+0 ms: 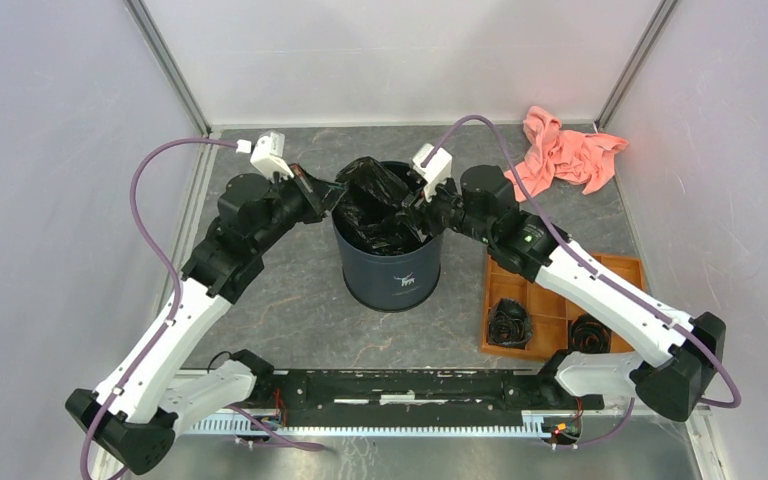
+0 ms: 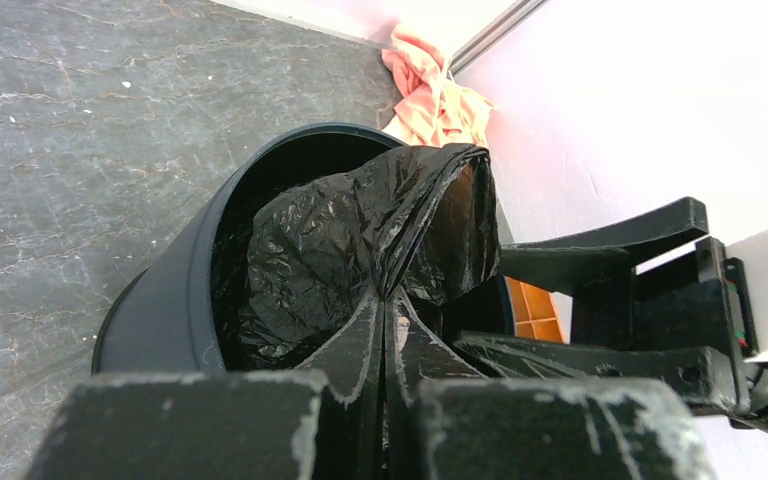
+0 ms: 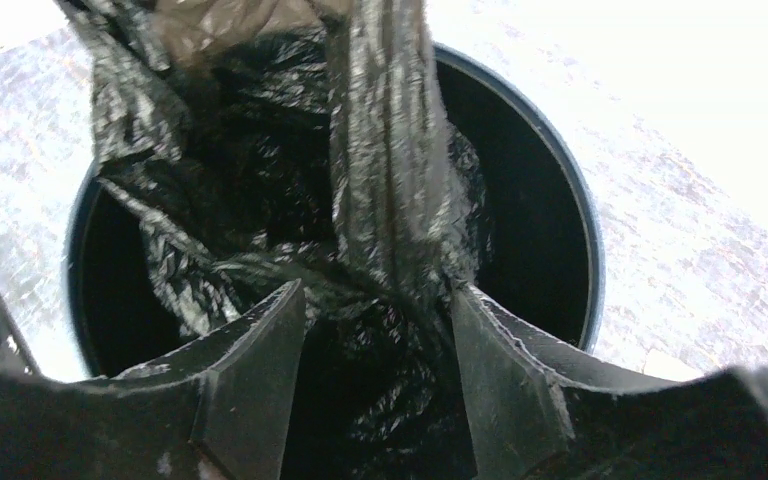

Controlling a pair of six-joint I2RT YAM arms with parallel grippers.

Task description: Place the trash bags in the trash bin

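Note:
The navy trash bin (image 1: pixel 391 270) with a white deer logo stands mid-table. The black glossy trash bag (image 1: pixel 375 205) fills its mouth and bulges above the rim. My left gripper (image 1: pixel 328 195) is at the bin's left rim, shut on a fold of the bag (image 2: pixel 380 240), lifting it into a peak over the bin (image 2: pixel 170 310). My right gripper (image 1: pixel 422 205) is at the right rim, open above the bin's mouth (image 3: pixel 560 190). A strip of bag film (image 3: pixel 385 180) runs down between its spread fingers (image 3: pixel 260 350), which do not pinch it.
A salmon-pink cloth (image 1: pixel 565 152) lies at the back right. An orange compartment tray (image 1: pixel 560 305) with small black rolls (image 1: pixel 510 322) sits right of the bin, under the right arm. Enclosure walls ring the grey table (image 1: pixel 290 310).

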